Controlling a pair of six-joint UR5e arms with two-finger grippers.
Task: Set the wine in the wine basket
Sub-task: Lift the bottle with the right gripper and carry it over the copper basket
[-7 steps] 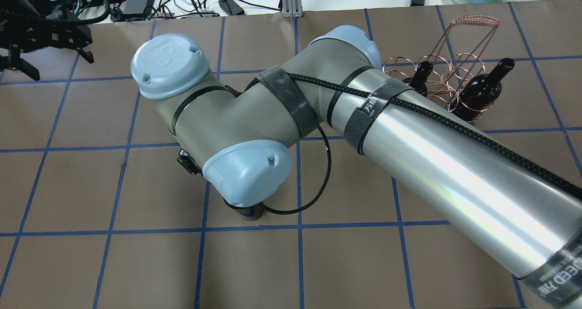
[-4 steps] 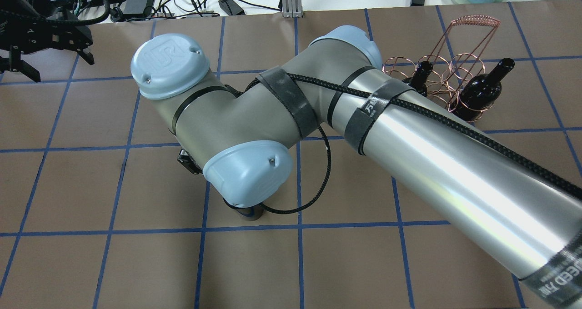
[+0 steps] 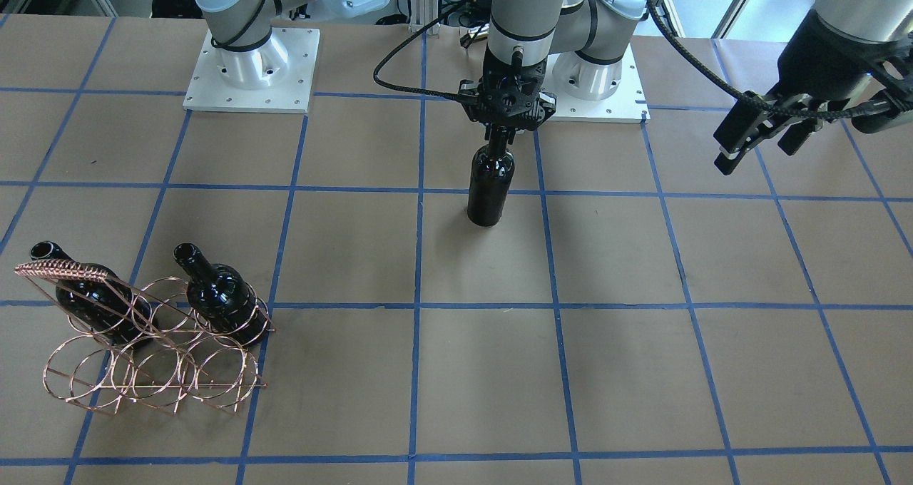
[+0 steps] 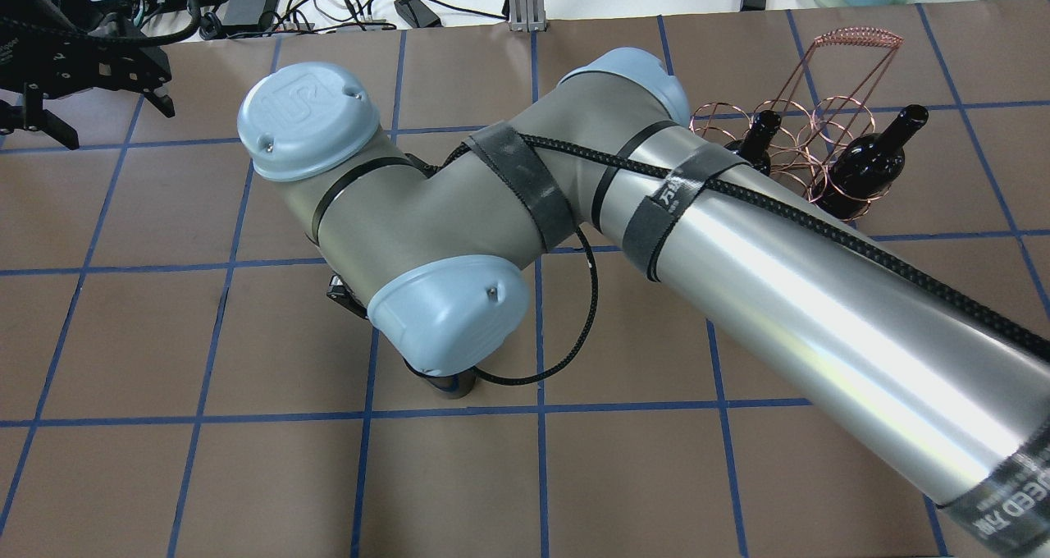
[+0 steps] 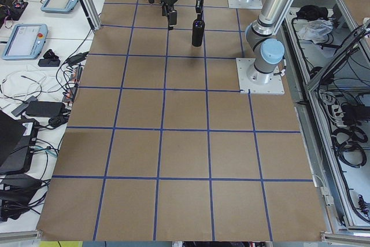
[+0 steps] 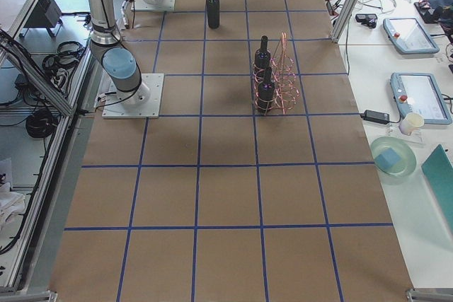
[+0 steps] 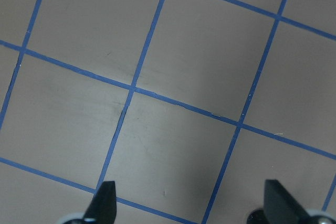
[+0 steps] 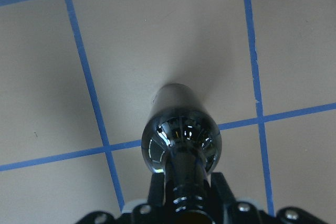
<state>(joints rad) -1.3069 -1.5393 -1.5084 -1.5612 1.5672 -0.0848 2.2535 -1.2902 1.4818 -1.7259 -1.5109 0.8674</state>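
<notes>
A glossy black wine bottle [image 3: 491,185] is upright near the table's middle; I cannot tell whether its base touches the table. My right gripper [image 3: 501,134] is shut on its neck from above; the right wrist view shows the neck [image 8: 184,182] between the fingers. In the overhead view the right arm hides all but the bottle's base [image 4: 453,386]. The copper wire wine basket [image 3: 153,371] stands far off, with two alike bottles [image 3: 217,292] [image 3: 85,296] lying in its rings. My left gripper [image 3: 756,150] is open and empty, hanging above the table at its own side.
The basket [image 4: 828,74] sits at the overhead view's back right. The brown table [image 3: 642,371] carries a blue tape grid. Cables and devices [image 4: 246,0] lie beyond the table's far edge. The arm bases [image 3: 250,78] stand at the robot's side of the table.
The right arm's wrist has barely moved and the left gripper has edged a little. The bottle's base looks unmoved.
</notes>
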